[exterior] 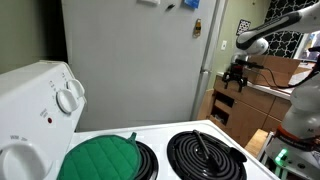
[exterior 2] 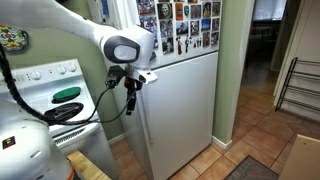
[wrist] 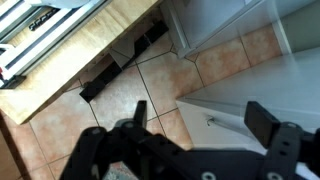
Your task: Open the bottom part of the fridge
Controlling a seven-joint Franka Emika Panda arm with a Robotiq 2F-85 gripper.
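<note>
We count one boxy fridge (exterior: 130,55), its smooth white bottom part (exterior 2: 185,110) mid-frame, and one hand (exterior 2: 130,105) beside it, released and empty. Lower down sit two black coil burners (exterior: 205,155).

Terracotta tile floor (exterior 2: 255,140), green wall (exterior 2: 232,70), white stove (exterior: 40,110).

My black gripper (exterior 2: 130,97) hangs fingers-down from my white arm (exterior 2: 75,25), just beside the top corner of the tall pale fridge's (exterior 2: 145,135) plain white lower door (exterior 2: 185,105); photos (exterior 2: 180,25) cover the door above; a green pot holder (exterior 2: 67,93) lies on the white stove (exterior 2: 35,75).
</note>
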